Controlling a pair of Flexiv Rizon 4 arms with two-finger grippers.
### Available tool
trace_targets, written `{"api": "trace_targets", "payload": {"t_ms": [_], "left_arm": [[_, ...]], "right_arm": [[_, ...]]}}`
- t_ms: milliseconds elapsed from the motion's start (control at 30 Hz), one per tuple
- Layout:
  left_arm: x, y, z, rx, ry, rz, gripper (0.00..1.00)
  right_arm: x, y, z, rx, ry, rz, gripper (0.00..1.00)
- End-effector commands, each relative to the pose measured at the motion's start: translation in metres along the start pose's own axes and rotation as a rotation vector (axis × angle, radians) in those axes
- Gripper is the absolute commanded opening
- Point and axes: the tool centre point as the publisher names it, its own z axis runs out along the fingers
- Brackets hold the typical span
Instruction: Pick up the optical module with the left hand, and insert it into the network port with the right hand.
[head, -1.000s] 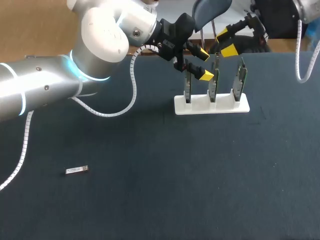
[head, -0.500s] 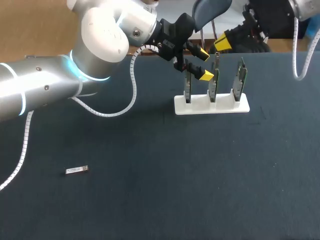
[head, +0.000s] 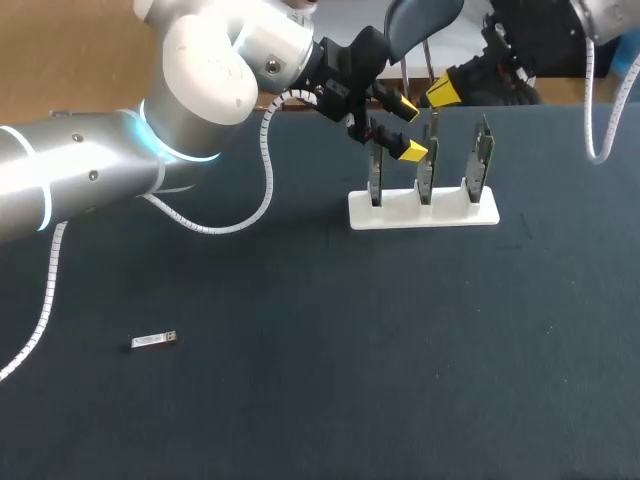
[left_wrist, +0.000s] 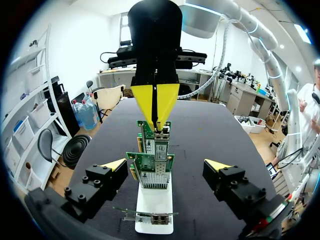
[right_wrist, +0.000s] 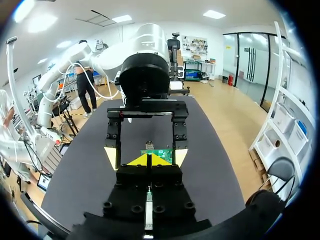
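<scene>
The optical module (head: 154, 341) lies flat toward the near left corner of the surface (head: 330, 350); a white holder (head: 423, 212) with three upright network cards (head: 425, 178) stands near the far edge, well apart from it. The left jaws gape wide at the row's end, touching nothing; the right jaws are pressed tip to tip just above the cards.

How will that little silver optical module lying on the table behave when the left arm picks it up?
The optical module looks like a small metal bar, so it is probably stiff and light. It lies flat on the table, so it seems unlikely to roll. Its pale, shiny casing may slip between the jaws if gripped off-centre.
</scene>
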Motion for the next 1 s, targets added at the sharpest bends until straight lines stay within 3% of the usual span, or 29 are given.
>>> {"api": "trace_targets", "payload": {"t_ms": [33,1000], "left_arm": [[-0.001,0.002,0.001,0.005,0.006,-0.001,1.00],[-0.001,0.002,0.001,0.005,0.006,-0.001,1.00]], "right_arm": [[0.002,-0.004,0.002,-0.006,0.005,0.007,0.00],[0.034,-0.004,0.022,-0.053,0.048,0.101,0.00]]}}
